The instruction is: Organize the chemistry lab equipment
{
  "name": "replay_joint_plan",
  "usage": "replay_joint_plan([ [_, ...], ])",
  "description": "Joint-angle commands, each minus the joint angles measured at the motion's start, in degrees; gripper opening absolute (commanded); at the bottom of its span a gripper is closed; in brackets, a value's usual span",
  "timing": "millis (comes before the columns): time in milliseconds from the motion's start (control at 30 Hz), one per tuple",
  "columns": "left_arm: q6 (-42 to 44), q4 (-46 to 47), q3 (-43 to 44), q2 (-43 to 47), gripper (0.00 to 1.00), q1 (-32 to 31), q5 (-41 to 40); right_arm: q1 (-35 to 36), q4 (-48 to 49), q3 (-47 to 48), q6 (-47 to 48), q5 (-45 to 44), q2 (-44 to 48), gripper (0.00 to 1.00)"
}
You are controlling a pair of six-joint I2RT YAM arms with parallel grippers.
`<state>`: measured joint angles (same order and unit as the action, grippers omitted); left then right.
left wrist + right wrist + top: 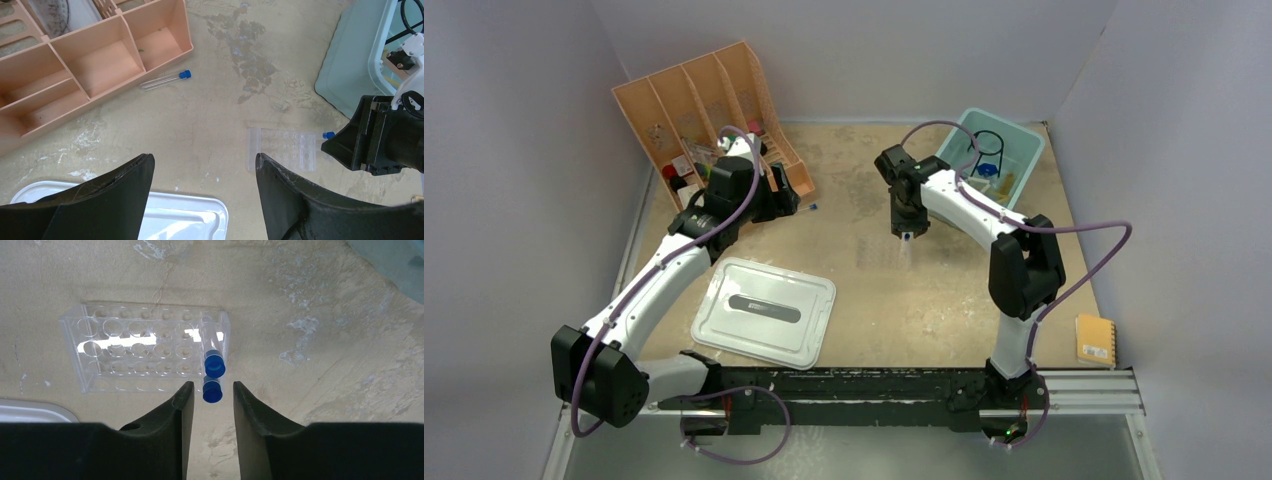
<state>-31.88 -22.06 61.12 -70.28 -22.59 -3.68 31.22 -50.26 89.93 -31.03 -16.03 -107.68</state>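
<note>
**A:** What sits furthest left of the tube rack (145, 347)?

**B:** The peach organizer (714, 110), well apart from it. The left gripper (202, 165) hangs between the two, jaws spread wide with nothing in them.

**A:** Any tubes out there?

**B:** A loose tube (165, 81) lies flat, well left of the rack. The left wrist view shows it whole; overhead it's only a blue speck. The white lid (764, 312) lies left of the rack too, nearer the arm bases, with bare tabletop between.

**A:** And at the rack?

**B:** The right wrist view shows this best: a capped tube (212, 342) stands at its right end. A second blue cap (212, 391) sits between the right gripper's (211, 390) parted jaws, neither one touching it.

**A:** Right of the rack?

**B:** A teal bin (1014, 150) close by, holding a black ring (989, 142). Well beyond it, by the table edge, lies an orange pad (1094, 340), label too small to read.
</note>
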Motion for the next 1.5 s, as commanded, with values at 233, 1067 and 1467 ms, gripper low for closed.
replay_joint_plan([
  [233, 0.0, 1.3, 1.4, -0.2, 0.73, -0.3, 0.6, -0.4, 2.6, 4.0, 2.4, -3.2, 1.1, 0.39],
  [1067, -0.3, 1.3, 1.4, -1.5, 0.73, -0.3, 1.0, -2.9, 7.9, 1.9, 8.1, 2.9, -1.0, 0.16],
  [1467, -0.6, 1.5, 1.0, -1.4, 0.73, -0.3, 1.0, -2.9, 4.1, 1.8, 7.1, 5.8, 0.3, 0.13],
])
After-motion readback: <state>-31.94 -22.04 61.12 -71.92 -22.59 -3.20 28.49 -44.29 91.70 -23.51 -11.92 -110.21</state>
